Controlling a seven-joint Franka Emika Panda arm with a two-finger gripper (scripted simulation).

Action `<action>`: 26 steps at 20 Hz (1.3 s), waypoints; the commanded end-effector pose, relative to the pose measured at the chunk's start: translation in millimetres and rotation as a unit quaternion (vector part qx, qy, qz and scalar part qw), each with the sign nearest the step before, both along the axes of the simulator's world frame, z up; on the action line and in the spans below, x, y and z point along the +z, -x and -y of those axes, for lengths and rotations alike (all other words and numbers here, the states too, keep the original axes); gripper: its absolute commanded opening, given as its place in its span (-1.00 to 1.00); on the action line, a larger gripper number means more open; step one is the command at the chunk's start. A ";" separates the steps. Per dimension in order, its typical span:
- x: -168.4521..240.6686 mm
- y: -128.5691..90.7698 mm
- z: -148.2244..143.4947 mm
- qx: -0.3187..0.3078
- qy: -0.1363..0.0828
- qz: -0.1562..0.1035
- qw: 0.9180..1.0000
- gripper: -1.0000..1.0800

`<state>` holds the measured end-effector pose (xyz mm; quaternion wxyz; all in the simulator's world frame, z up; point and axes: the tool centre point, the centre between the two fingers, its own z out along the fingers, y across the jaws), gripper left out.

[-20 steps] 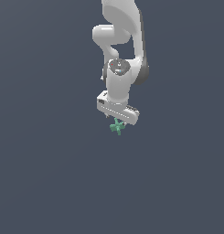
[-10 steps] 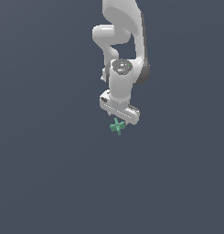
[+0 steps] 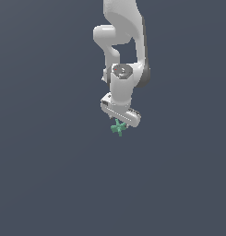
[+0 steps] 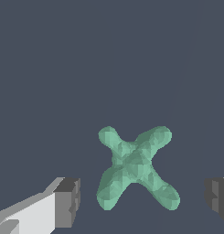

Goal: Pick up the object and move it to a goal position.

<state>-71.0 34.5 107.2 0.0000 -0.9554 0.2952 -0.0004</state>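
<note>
The object (image 3: 118, 128) is a tiny teal-green cross-shaped piece with short prongs, lying on the dark grey floor. The white gripper (image 3: 120, 120) hangs straight over it, pointing down. In the wrist view the object (image 4: 135, 167) lies between the two fingertips (image 4: 67, 203), with a gap on each side. The gripper (image 4: 143, 199) is open and touches nothing. The other fingertip shows only at the picture's edge.
The white arm (image 3: 121, 46) rises from the gripper to the top of the exterior view. The plain dark grey floor (image 3: 50, 175) lies all around, with no other objects or edges in sight.
The gripper head has shifted slightly toward the exterior view's right over the object. The object has not moved.
</note>
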 end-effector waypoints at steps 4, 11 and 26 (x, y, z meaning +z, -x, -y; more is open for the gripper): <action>-25.6 1.2 0.1 -0.001 0.000 0.000 1.000 0.92; -35.9 0.5 -0.2 -0.002 0.000 0.000 1.000 -1.00; -29.7 1.8 1.5 -0.002 0.000 0.000 1.000 -1.00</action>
